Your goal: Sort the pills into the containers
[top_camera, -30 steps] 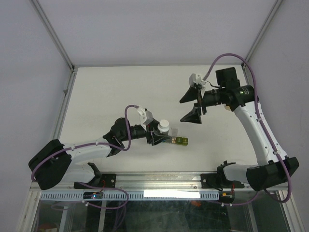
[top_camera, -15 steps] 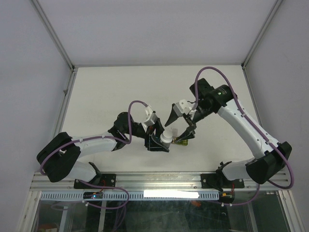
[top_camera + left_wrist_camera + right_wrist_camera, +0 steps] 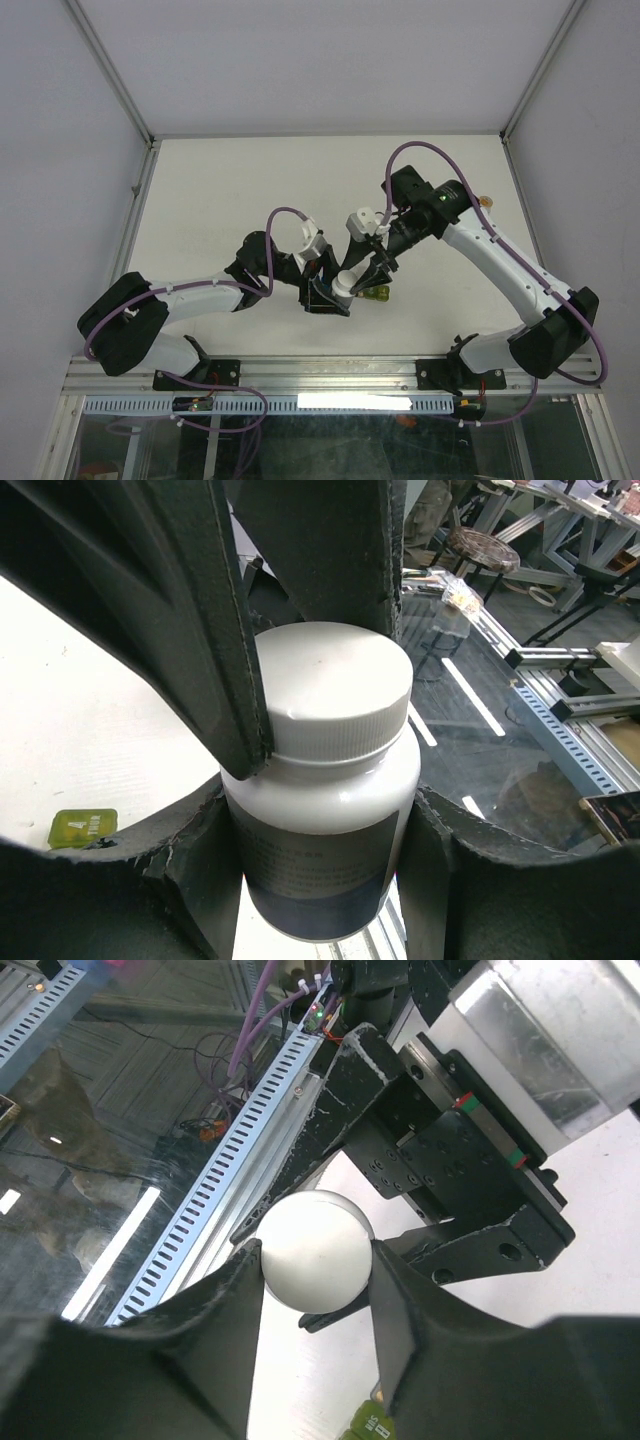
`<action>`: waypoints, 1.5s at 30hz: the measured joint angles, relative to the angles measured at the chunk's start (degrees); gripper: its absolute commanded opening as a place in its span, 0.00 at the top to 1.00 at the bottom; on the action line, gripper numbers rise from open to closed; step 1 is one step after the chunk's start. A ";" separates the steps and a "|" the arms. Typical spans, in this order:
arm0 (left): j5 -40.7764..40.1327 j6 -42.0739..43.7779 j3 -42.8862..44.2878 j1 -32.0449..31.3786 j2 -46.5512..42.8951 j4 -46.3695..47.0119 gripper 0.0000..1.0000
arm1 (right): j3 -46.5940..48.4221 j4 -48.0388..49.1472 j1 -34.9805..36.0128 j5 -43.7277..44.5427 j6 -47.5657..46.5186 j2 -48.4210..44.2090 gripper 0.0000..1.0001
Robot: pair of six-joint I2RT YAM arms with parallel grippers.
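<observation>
Containers (image 3: 377, 293) mostly hidden behind fingers; only green and yellow-green end shows, just beside right gripper (image 3: 366, 268) fingertips; contents not visible. Left gripper (image 3: 333, 292) clenched round body of white-capped bottle (image 3: 325, 780). Right fingers (image 3: 205, 1355) pinch cap from both sides; label too blurred to read

containers (image 3: 378, 293) on table (image 3: 220, 200), bottle (image 3: 345, 282) just left

The table (image 3: 220, 200) is lit evenly and brightly; shadows are kept soft; wrist views are bent at the edges; what lies far off is perhaps slightly blurred.
</observation>
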 measured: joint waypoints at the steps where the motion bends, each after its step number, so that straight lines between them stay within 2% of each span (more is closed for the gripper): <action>1: -0.02 0.00 0.00 0.00 0.00 -0.04 1.00 | 0.00 0.17 0.02 0.02 0.76 0.00 0.69; 6: -1.09 0.61 -0.55 0.00 -0.26 -0.52 1.00 | -0.76 2.32 0.11 0.70 4.37 -0.17 0.80; 10: -7.28 2.64 -3.41 -0.13 -3.06 -2.62 1.00 | -3.52 8.17 0.39 2.89 11.34 -1.51 0.83; 14: -19.47 6.82 -5.62 -1.81 -7.48 -7.91 1.00 | -5.64 15.56 0.42 7.43 21.20 -2.69 0.88; 19: -43.34 12.50 -5.55 -7.76 -8.20 -15.04 1.00 | -8.79 24.35 -0.42 15.87 34.84 -2.86 0.89; 20: -45.92 13.09 -5.25 -8.26 -7.48 -15.39 1.00 | -9.27 25.68 -0.81 17.27 36.76 -2.60 0.74; 22: -50.38 14.01 -3.80 -8.96 -5.14 -15.80 1.00 | -9.57 27.63 -2.27 18.78 39.93 -1.88 0.33; 23: -51.89 14.32 -2.93 -9.07 -4.09 -15.76 1.00 | -9.53 27.98 -3.15 18.73 40.68 -1.73 0.20; 26: -55.34 15.10 -2.05 -8.94 -3.37 -14.27 1.00 | -7.98 23.71 -6.12 17.33 40.02 -1.64 0.02; 30: -55.32 15.41 -2.16 -8.35 -3.41 -12.33 1.00 | -5.70 19.80 -8.37 15.32 35.01 -3.72 0.01; 33: -51.25 15.30 -3.13 -8.09 -3.41 -10.54 1.00 | -3.34 15.82 -9.68 14.23 29.03 -6.91 0.01; 40: -31.63 12.63 -4.13 -6.01 -3.08 -6.10 1.00 | 0.70 0.98 -10.38 6.47 3.85 -7.76 0.02; 45: -23.58 10.93 -2.86 -6.01 -1.77 -4.79 1.00 | 0.35 -2.71 -9.18 4.11 -2.97 -4.59 0.09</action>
